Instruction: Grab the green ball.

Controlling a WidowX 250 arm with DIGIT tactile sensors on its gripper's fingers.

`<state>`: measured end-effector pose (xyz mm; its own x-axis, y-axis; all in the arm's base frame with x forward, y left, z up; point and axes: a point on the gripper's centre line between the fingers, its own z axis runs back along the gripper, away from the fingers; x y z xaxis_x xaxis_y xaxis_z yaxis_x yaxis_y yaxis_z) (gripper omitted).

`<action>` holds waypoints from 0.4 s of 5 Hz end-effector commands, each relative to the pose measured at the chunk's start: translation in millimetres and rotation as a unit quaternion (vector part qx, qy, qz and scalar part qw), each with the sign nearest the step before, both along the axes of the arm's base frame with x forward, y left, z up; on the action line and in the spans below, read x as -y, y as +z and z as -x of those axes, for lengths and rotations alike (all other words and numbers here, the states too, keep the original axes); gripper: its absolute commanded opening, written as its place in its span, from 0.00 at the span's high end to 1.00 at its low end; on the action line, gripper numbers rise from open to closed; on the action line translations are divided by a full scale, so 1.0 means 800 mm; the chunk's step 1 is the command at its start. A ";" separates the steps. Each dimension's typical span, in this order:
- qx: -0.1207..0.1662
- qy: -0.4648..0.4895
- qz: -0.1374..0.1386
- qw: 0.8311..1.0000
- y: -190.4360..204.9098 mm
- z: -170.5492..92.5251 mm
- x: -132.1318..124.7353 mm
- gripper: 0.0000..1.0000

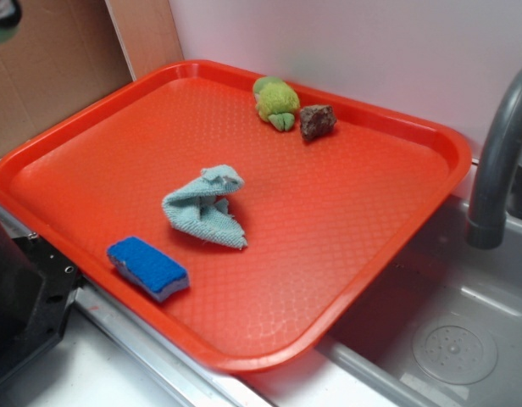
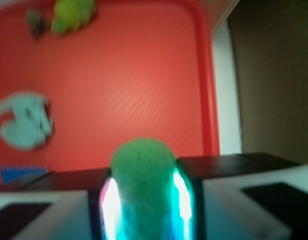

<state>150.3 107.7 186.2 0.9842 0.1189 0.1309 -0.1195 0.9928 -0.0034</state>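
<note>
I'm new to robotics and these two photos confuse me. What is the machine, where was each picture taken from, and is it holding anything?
This is a small robot arm with a two-fingered gripper. One picture comes from a fixed camera off to the side, looking down on a red tray beside a sink. On the tray lie a pale teal cloth, a blue sponge, a yellow-green plush toy and a small brown lump. The blurry picture comes from a camera on the arm's wrist, looking past its jaws. They are closed on the green ball, held up above the tray.
</note>
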 end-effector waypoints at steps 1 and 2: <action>0.015 0.076 -0.044 0.996 0.004 -0.050 0.030 1.00; 0.007 0.055 -0.049 0.997 -0.014 -0.048 0.049 1.00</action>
